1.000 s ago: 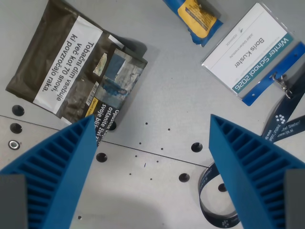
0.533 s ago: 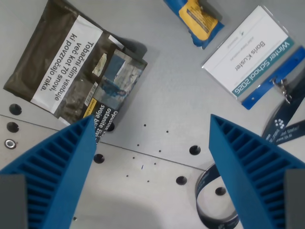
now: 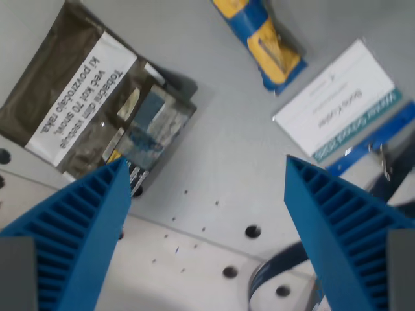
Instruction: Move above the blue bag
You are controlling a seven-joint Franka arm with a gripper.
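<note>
The blue bag with yellow print lies at the top middle of the wrist view, partly cut off by the top edge. My gripper is open and empty. Its two blue ribbed fingers stand at the lower left and lower right of the view. The bag lies above and beyond the gap between them, apart from both fingers.
A dark tobacco pouch with a white warning label lies at the wrist view's left. A white and blue name badge lies at the right, with its dark lanyard looping below. The grey metal table has several holes.
The whole scene has shifted down and left in the view and blurred, so the camera has moved toward the blue bag. More of the bag shows now.
</note>
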